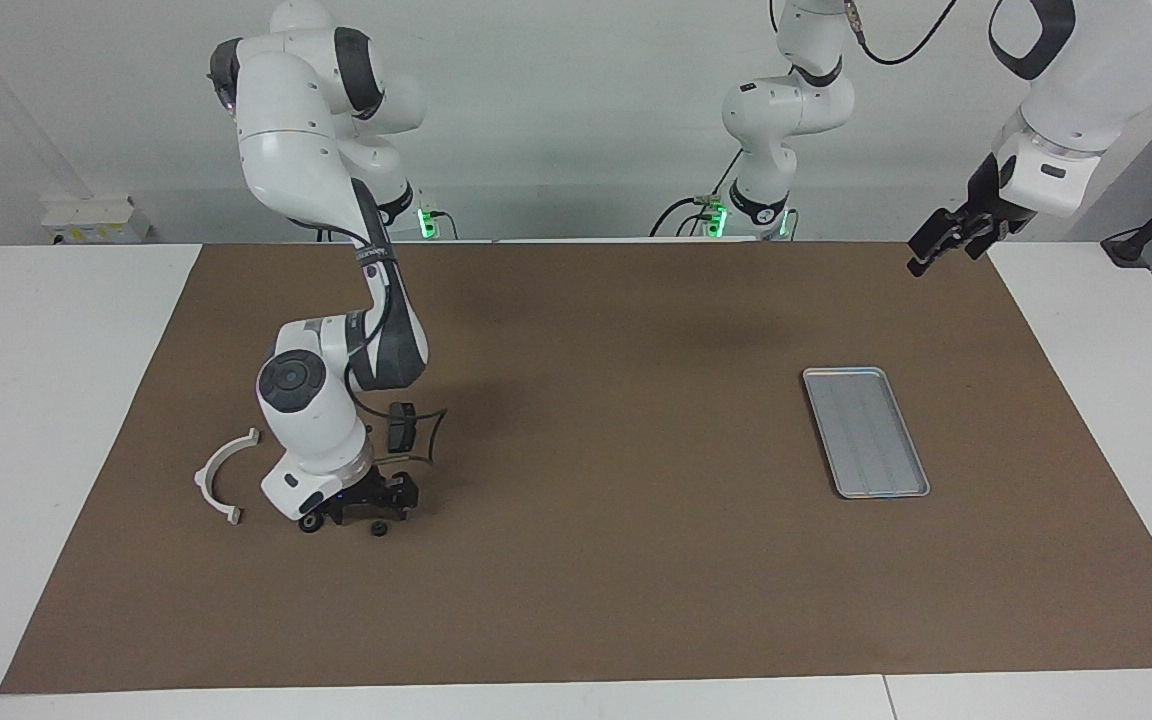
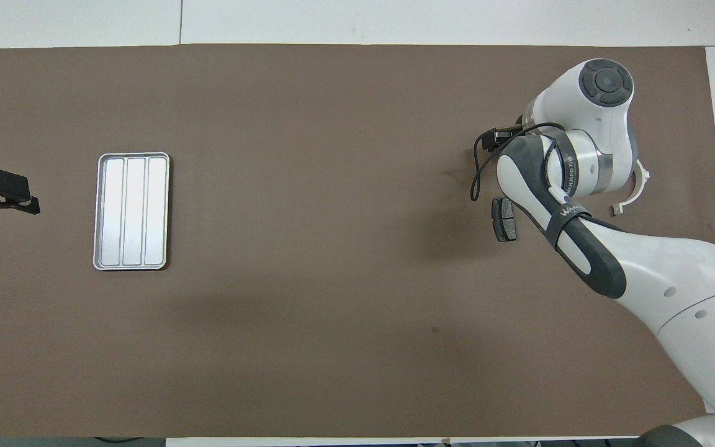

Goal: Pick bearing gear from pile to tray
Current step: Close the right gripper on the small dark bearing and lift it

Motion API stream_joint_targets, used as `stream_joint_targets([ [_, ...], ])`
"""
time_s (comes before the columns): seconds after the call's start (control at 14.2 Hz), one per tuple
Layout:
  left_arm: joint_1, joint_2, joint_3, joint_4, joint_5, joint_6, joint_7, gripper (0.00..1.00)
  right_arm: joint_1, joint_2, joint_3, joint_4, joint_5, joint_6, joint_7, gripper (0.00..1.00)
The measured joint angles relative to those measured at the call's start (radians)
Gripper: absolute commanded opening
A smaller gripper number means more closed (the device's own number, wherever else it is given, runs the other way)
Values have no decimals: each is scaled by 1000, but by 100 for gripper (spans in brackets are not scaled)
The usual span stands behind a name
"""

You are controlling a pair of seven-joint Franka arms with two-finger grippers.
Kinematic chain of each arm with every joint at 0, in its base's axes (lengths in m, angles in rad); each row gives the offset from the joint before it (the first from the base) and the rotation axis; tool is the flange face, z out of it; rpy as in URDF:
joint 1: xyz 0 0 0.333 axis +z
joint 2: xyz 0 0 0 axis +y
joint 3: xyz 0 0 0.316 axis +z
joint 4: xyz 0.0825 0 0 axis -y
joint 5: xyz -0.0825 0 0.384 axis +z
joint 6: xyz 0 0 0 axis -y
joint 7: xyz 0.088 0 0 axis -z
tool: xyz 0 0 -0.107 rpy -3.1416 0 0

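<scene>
Brown-matted desk: right hand, released, low over two small black gears well apart from the tray; risk of nudging one away; left hand waits released.

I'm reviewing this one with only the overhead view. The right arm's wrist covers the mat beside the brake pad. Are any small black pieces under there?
Observer: Yes. The facing view shows a black round piece lying near the white bracket, and a second round piece beside it, toward the left arm's end.
Operator: Where is the claw itself?
Observer: The right claw is open and very low over the mat, just above those two pieces. I cannot tell whether it touches either.
Operator: And the other arm?
Observer: The left claw waits high in the air over the mat's edge, holding nothing.
</scene>
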Motion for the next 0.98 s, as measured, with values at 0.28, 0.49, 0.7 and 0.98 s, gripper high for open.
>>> stream_joint_targets([
  [0.28, 0, 0, 0, 0, 0, 0, 0, 100, -1, 10, -1, 3, -1, 34, 4, 74],
  [0.49, 0, 0, 0, 0, 0, 0, 0, 100, -1, 10, -1, 8, -1, 34, 16, 59],
  [0.7, 0, 0, 0, 0, 0, 0, 0, 100, -1, 10, -1, 11, -1, 34, 38, 51],
  [0.98, 0, 0, 0, 0, 0, 0, 0, 100, -1, 9, 0, 14, -1, 34, 51, 29],
])
